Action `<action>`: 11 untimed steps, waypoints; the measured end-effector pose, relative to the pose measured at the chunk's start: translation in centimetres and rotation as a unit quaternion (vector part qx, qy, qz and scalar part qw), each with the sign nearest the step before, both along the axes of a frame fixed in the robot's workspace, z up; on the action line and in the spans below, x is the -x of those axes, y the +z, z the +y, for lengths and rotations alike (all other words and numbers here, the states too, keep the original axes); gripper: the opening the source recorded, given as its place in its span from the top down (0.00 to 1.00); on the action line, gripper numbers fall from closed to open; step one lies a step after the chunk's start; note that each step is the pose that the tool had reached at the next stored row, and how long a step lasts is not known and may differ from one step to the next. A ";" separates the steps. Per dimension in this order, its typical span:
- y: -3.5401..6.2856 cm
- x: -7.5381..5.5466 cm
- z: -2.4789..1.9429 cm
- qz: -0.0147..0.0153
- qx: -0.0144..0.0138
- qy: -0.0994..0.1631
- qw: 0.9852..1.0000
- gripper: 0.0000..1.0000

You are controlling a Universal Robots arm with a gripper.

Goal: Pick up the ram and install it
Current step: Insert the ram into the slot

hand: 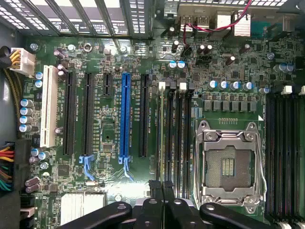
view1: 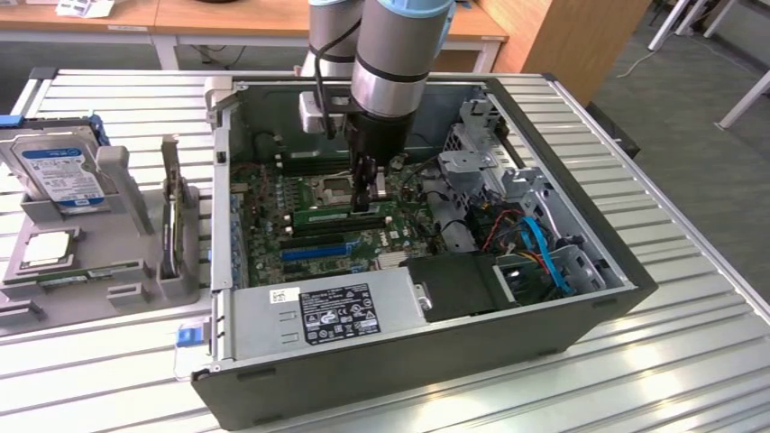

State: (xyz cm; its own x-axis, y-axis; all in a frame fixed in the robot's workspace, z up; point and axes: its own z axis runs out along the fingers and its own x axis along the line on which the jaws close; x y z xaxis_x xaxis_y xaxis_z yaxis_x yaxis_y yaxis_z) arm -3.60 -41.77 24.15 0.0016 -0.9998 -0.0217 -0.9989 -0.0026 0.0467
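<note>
An open computer case (view1: pixel 601 302) lies on the slatted table with the green motherboard (view1: pixel 267 207) facing up. The ram (view1: pixel 327 216), a thin green stick, stands on edge in a memory slot beside the processor socket (view1: pixel 332 187). My gripper (view1: pixel 368 198) reaches straight down into the case with its fingers shut, their tips at the ram's top edge near its end on the exterior view's right. Whether they pinch the ram or only touch it I cannot tell. In the wrist view my gripper (hand: pixel 162 188) hangs over the row of black memory slots (hand: pixel 174 133) next to the empty socket (hand: pixel 228 162).
A grey power supply (view1: pixel 331 311) and a drive cage with blue cables (view1: pixel 542 253) crowd the case's near side. At the exterior view's left a grey fixture (view1: pixel 121 293) carries a hard drive (view1: pixel 63 171) and a square silver processor chip (view1: pixel 49 248). Expansion slots (hand: pixel 125 114) flank the memory slots.
</note>
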 end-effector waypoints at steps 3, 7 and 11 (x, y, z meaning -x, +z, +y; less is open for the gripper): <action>0.00 0.0 0.00 0.000 0.000 0.000 1.000 0.89; 0.00 0.0 0.00 0.000 0.000 0.000 1.000 0.89; -0.06 0.0 0.00 0.000 0.000 0.000 1.000 0.89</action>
